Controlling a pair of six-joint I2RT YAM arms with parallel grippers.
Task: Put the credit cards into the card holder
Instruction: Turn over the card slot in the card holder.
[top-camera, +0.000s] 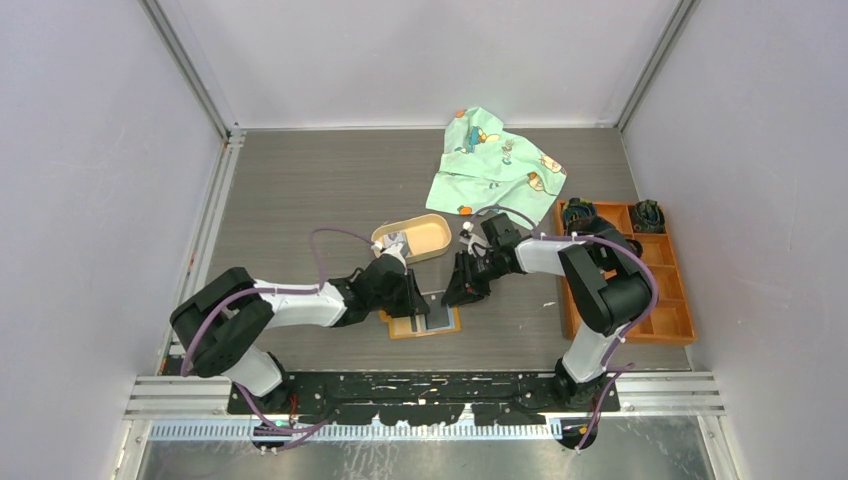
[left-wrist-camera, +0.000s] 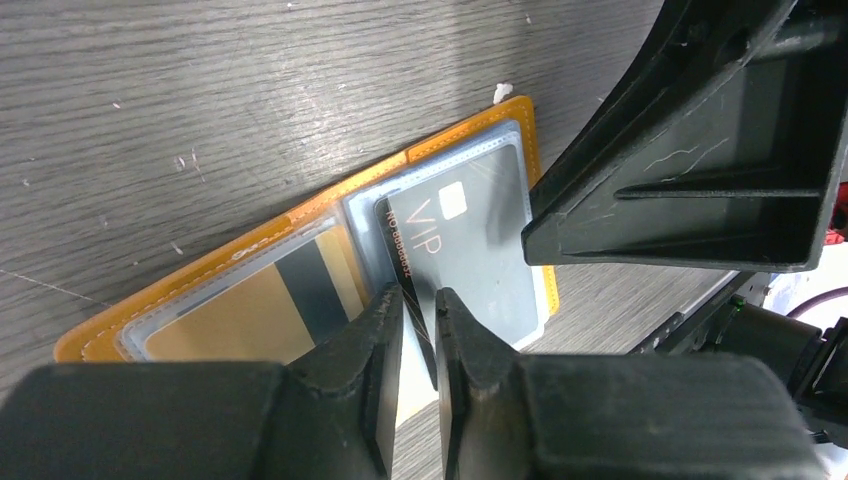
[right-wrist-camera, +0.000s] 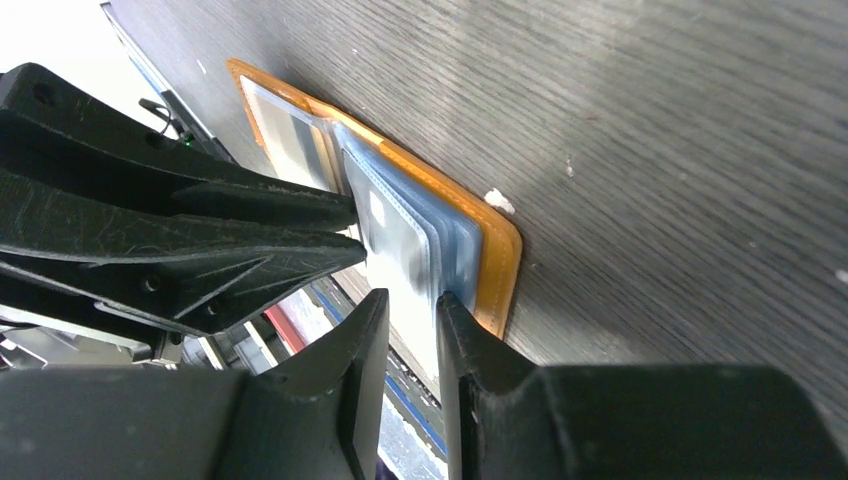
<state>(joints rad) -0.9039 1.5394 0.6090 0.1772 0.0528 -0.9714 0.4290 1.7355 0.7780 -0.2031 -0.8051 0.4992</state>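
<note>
Card holder (top-camera: 425, 323) lies open at near centre. Left gripper (left-wrist-camera: 418, 296) clamps a dark credit card (left-wrist-camera: 470, 250) over its clear sleeves (right-wrist-camera: 405, 235). Right gripper (right-wrist-camera: 412, 300) straddles the sleeve edge, grip indeterminate. Behind: oval tray (top-camera: 432, 240) holding a small item (top-camera: 396, 243). Cloth (top-camera: 495, 160) lies farthest.

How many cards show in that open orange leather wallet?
2: a gold card with a dark stripe in a clear sleeve, and a dark VIP card beside it, between the left gripper's fingers. More may be hidden.
</note>
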